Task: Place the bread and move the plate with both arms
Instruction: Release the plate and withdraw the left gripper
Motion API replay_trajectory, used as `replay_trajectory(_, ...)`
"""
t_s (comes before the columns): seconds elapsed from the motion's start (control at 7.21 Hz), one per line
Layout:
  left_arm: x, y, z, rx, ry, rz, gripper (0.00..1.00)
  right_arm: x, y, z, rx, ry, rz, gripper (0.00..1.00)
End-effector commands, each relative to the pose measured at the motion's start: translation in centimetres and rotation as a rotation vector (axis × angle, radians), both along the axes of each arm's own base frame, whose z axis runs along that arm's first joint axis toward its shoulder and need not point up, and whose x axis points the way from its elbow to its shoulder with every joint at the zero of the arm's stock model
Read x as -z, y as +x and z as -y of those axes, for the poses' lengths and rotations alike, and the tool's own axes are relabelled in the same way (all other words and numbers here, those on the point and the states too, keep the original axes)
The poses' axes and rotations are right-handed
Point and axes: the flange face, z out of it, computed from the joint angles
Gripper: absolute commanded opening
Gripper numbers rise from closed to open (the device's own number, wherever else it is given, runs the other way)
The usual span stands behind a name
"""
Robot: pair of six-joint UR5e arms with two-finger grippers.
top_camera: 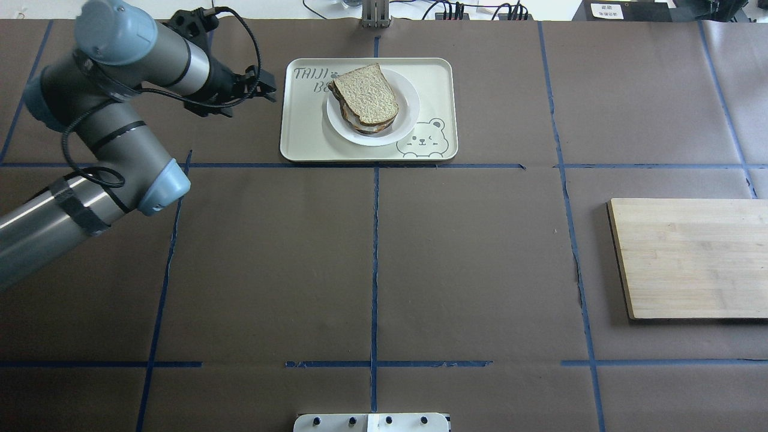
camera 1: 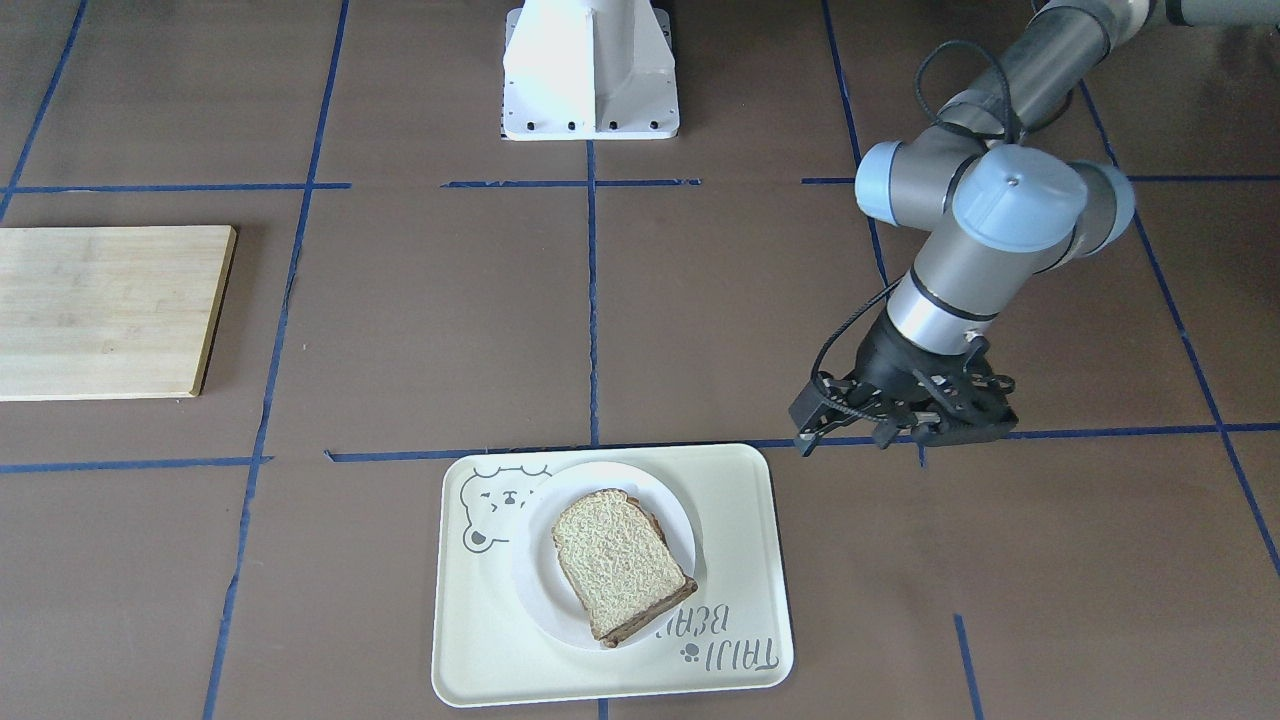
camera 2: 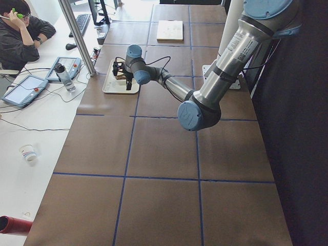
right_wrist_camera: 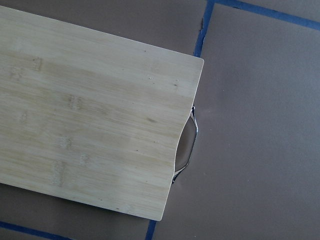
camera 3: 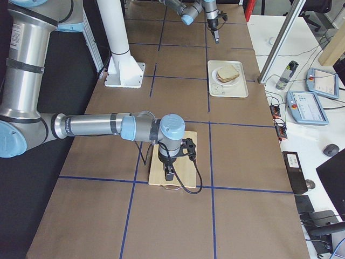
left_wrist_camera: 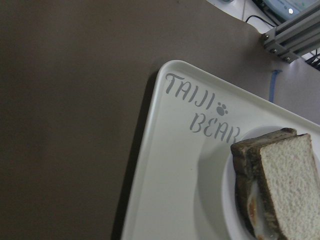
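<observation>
The bread lies flat on top of a second slice, and a little white and yellow filling shows between the two in the left wrist view. Both sit on the plate. The plate rests inside the cream tray, about in the middle.

The left gripper hangs just beside the tray's short edge on the robot's left, by the lettered end. It points towards the tray and is apart from it. It holds nothing and touches nothing. Its jaws are wide open.

The right gripper is well apart from the tray, on the robot's right. It points down over a wooden cutting board near the board's handle end. It shows only in the side view, and its jaws are wide open.
</observation>
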Motion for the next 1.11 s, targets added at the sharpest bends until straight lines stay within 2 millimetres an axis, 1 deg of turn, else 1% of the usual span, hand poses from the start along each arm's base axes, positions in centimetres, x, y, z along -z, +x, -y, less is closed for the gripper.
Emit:
replay_trajectory(0.0,-4.7,-11.0,-2.6,-0.253,0.158,0.305,0.99,0.0,0.0,0.0,0.000,0.000,0.000,1.00)
replay_trajectory(0.14,-7.9,-15.4,-3.4,-0.315,0.170,0.368,0.99,-0.1,0.0,-0.1,0.001,-0.002,0.000,1.00)
replay_trajectory(0.28,-12.5,-20.5,-4.4,-0.378,0.156,0.378,1.00,-0.2,0.0,-0.1,0.000,-0.005,-0.002,1.00)
replay_trajectory(0.42,-16.4,-26.9,-4.9,-0.374,0.098,0.318,1.00,-0.4,0.0,-0.2,-0.012,-0.020,-0.007,1.00)
replay_trajectory(0.55,-19.7,-32.1,-6.4,-0.383,0.060,0.290,1.00,-0.5,0.1,-0.1,-0.036,-0.042,-0.013,1.00)
replay_trajectory(0.69,-23.4,-36.9,-8.8,-0.412,0.054,0.308,1.00,-0.6,0.1,-0.1,-0.037,-0.044,-0.014,1.00)
replay_trajectory(0.83,-26.6,-40.1,-11.5,-0.400,0.020,0.304,1.00,-0.5,0.1,0.0,-0.037,-0.043,-0.014,1.00)
replay_trajectory(0.97,-30.1,-42.4,-15.8,-0.358,-0.033,0.278,1.00,-0.3,0.1,0.0,-0.037,-0.040,-0.013,1.00)
